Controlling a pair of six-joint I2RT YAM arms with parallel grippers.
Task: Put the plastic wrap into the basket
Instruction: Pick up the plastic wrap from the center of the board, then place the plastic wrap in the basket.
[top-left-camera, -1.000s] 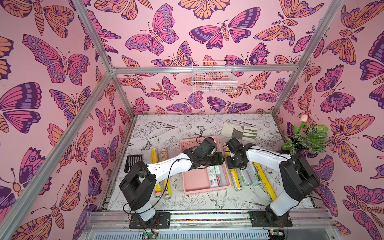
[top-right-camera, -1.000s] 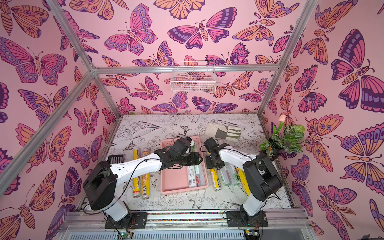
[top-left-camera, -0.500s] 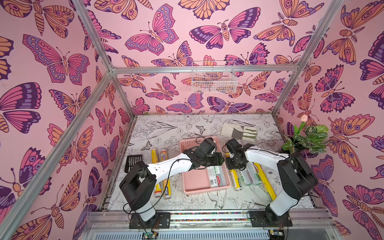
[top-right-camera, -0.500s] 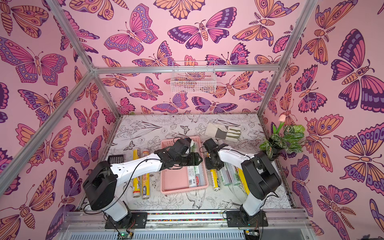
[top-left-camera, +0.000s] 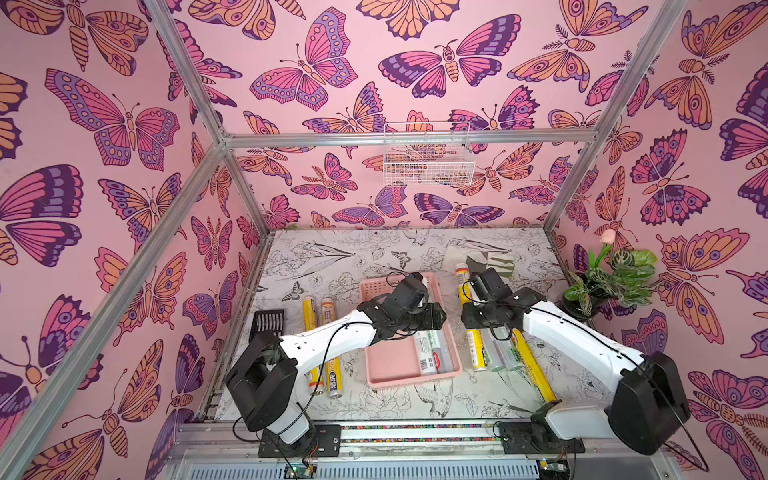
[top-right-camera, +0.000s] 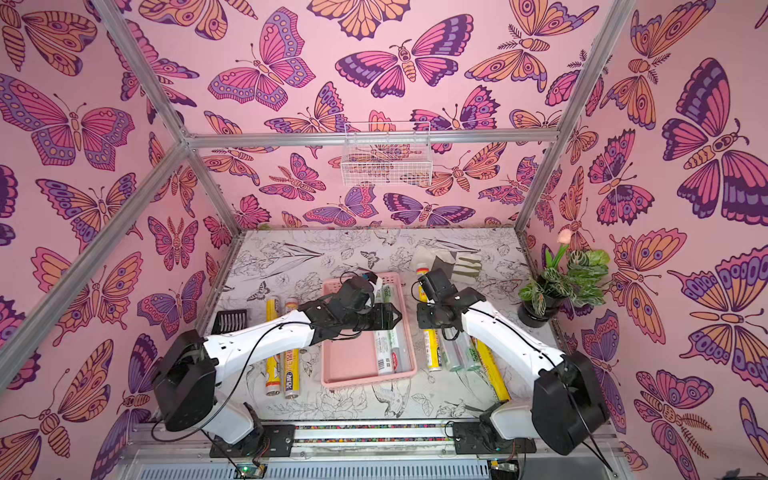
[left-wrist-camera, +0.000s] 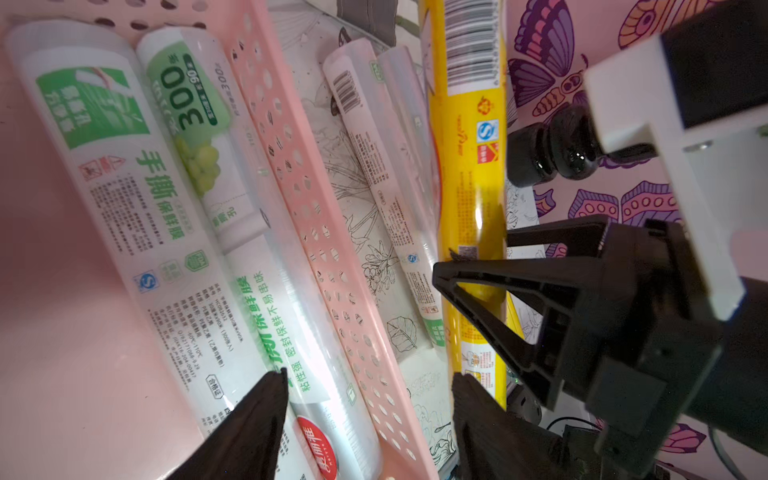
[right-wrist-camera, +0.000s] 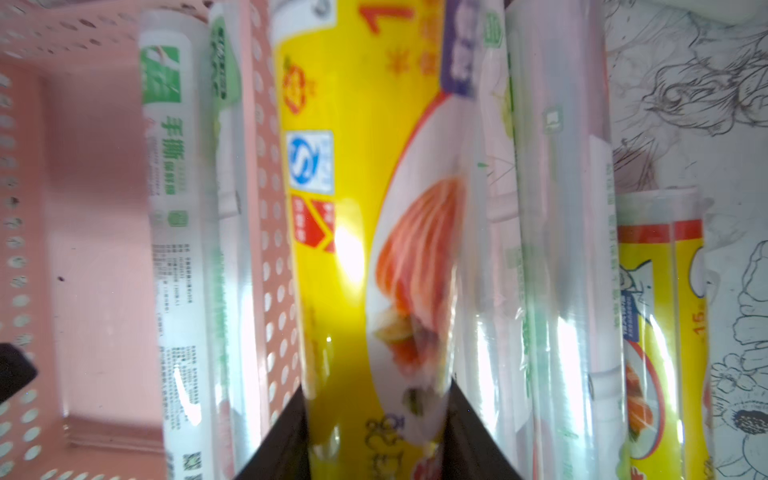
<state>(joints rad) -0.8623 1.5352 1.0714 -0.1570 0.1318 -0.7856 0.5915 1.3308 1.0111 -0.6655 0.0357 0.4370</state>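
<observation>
The left gripper, fingers spread, hovers over two green-printed plastic wrap rolls lying against the pink basket's right wall, its left half bare, while the right gripper pinches a yellow-labelled roll just outside that wall, beside clear rolls.

8 rolls, 1 pink basket

I can read: white roll in basket says "手撕保鲜膜", blue S mark. The clear roll beside it says "300", "密封保鲜不易串味". The yellow roll has a blue S mark, and the second yellow roll says "15".
</observation>
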